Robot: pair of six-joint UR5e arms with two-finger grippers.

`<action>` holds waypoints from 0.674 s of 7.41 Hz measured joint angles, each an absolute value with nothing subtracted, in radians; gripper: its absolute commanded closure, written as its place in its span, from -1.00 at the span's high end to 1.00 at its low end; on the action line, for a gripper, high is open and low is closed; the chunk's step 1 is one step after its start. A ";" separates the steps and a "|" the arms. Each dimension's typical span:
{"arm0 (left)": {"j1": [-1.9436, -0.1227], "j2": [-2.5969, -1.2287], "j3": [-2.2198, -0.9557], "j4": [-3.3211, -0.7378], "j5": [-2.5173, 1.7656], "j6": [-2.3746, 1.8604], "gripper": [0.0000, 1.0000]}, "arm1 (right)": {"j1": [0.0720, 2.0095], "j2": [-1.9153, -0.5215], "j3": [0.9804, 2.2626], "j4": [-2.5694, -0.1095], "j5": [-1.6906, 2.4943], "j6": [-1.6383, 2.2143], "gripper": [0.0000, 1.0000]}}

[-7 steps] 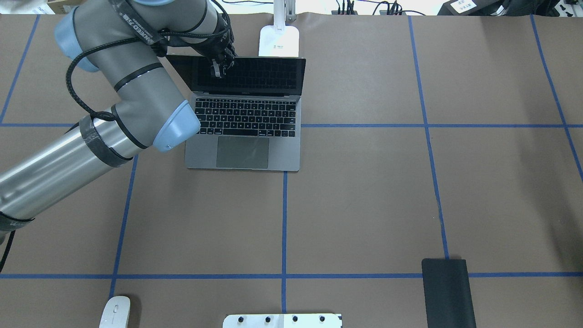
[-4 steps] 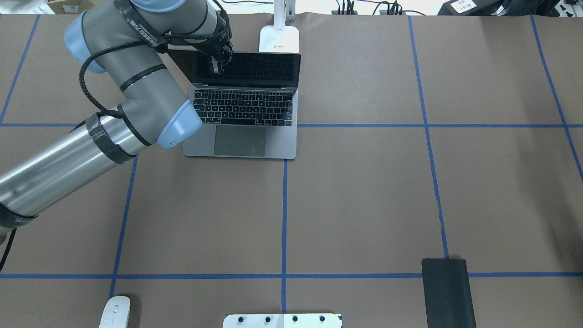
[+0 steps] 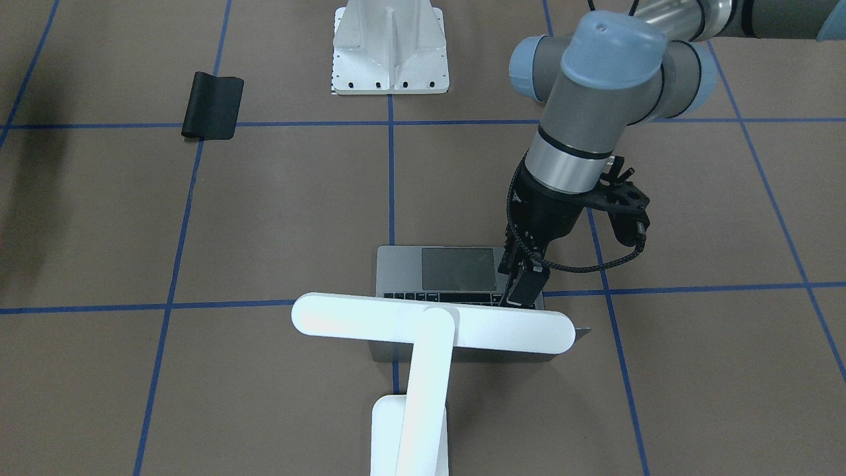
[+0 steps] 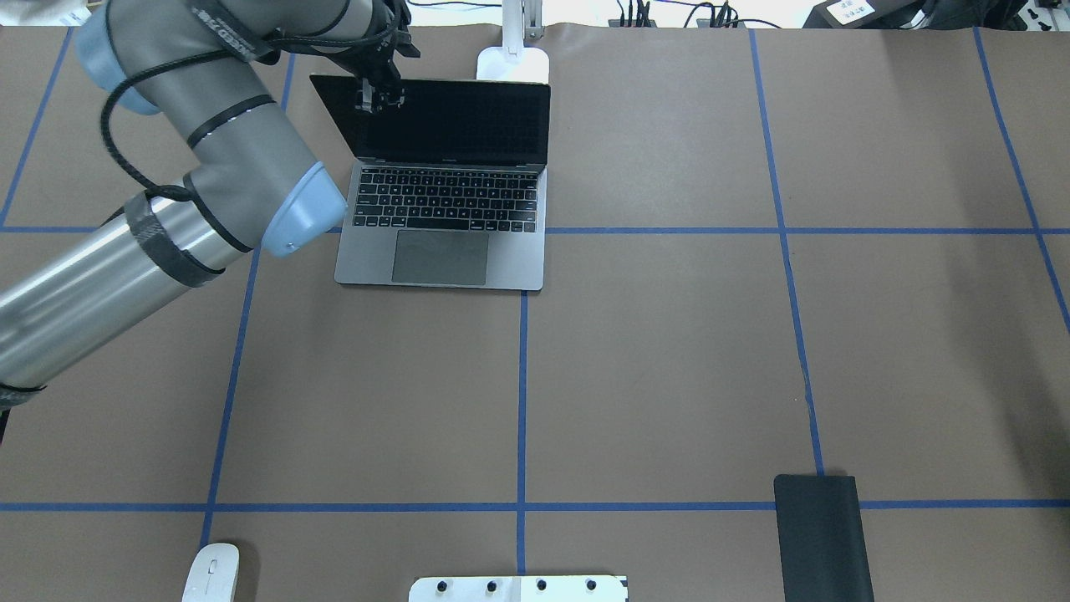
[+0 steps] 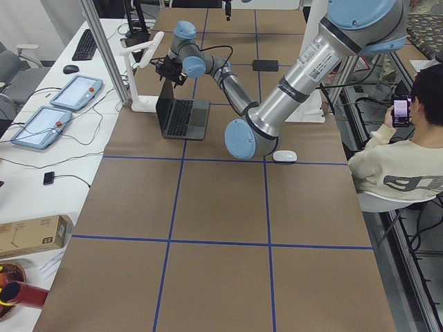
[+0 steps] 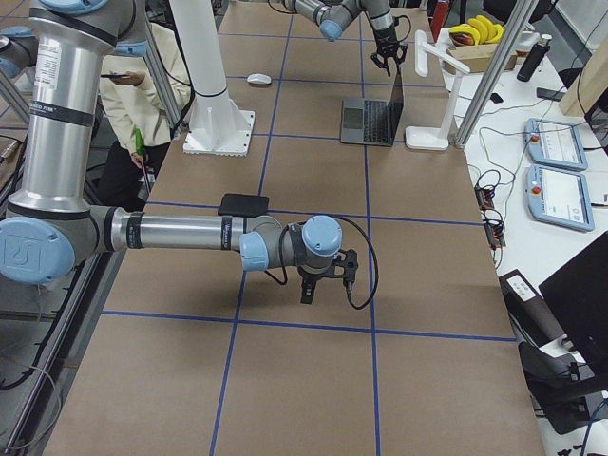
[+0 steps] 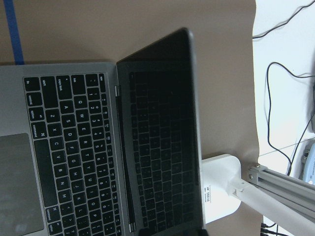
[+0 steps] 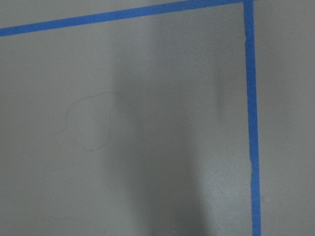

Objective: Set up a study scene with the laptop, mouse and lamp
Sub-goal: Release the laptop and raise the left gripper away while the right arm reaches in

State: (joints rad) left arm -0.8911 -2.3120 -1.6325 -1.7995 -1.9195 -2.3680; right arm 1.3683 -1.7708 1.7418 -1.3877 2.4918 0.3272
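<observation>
The space-grey laptop [image 4: 440, 257] stands open at the table's far left-centre, with a dark screen. My left gripper [image 4: 374, 99] is opening at the top edge of its lid near the left corner. The front-facing view shows the gripper [image 3: 522, 297] just behind the lamp's bar head. The white lamp [image 3: 433, 324] stands right behind the laptop, with its base [image 4: 512, 65] at the far edge. The white mouse [image 4: 211, 573] lies at the near left edge. My right gripper [image 6: 321, 285] hovers low over bare table, and it is open.
A thin black mat [image 4: 822, 535] lies at the near right. The white bolted pedestal mount [image 4: 518, 588] sits at the near centre edge. A seated person [image 5: 405, 169] is beside the table. Cables run along the far edge.
The laptop slid a little toward the far edge. My left gripper moved up and away with the lid's edge, and the screen now leans further back.
</observation>
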 measured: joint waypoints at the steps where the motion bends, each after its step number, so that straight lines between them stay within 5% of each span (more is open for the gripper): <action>1: -0.906 -2.251 -1.723 -1.764 -1.961 -2.285 1.00 | 1.367 -1.771 1.739 -1.381 2.495 0.334 0.99; 5: -0.922 -2.064 -1.992 -1.570 -2.049 -1.817 1.00 | 1.331 -1.759 1.725 -1.367 2.502 0.365 0.99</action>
